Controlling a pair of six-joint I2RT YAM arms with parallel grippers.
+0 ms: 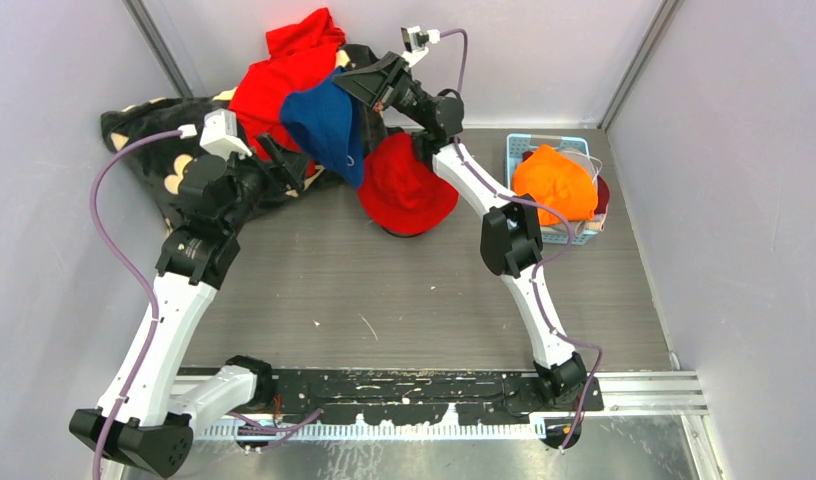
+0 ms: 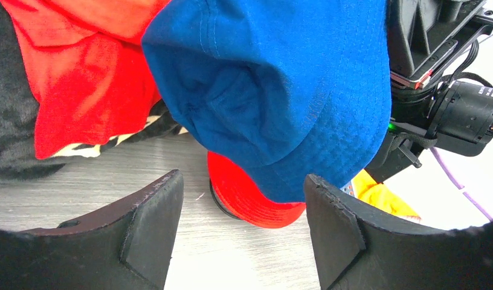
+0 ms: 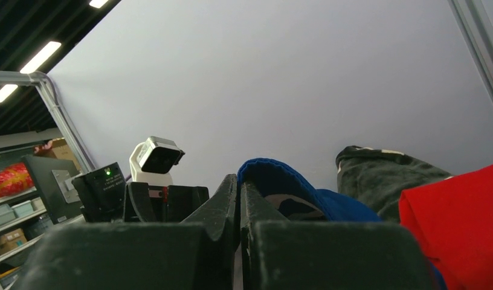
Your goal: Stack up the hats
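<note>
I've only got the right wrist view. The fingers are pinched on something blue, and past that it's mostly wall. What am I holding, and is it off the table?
Observer: It's the blue hat. It hangs from the right gripper, lifted off the table.
Operator: Okay, what's underneath it?
Observer: The red hat lies on the table right below the blue hat's lower edge. I can't tell whether the two touch.
</note>
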